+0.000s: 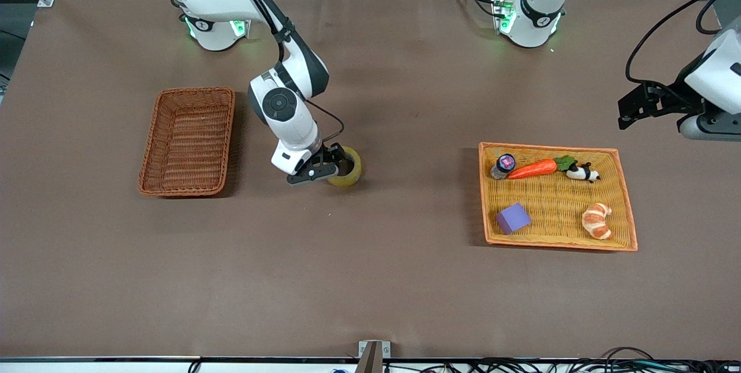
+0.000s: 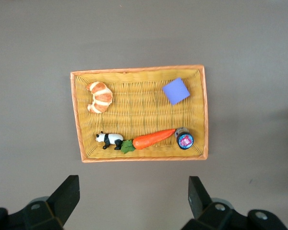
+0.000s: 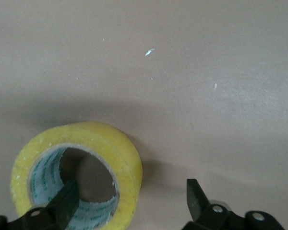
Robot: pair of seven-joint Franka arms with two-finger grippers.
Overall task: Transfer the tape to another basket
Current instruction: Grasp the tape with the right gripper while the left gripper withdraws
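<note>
The right gripper (image 1: 334, 165) hovers spread just above the table, one finger in the hole of the yellowish translucent ring-shaped tape roll (image 1: 347, 168), the dark reddish-brown wicker basket (image 1: 188, 141) well apart at the right arm's end; shutting off-centre could tip the roll, while the left gripper (image 2: 134, 196) waits open above the light orange woven tray (image 2: 139, 71).

The left gripper (image 2: 133, 199) is seen spread wide above a light orange-yellow woven tray (image 2: 139, 156). A croissant (image 2: 100, 97), purple block (image 2: 176, 91), panda figure (image 2: 110, 140), carrot (image 2: 151, 139) and small jar (image 2: 185, 139) are held in it.
</note>
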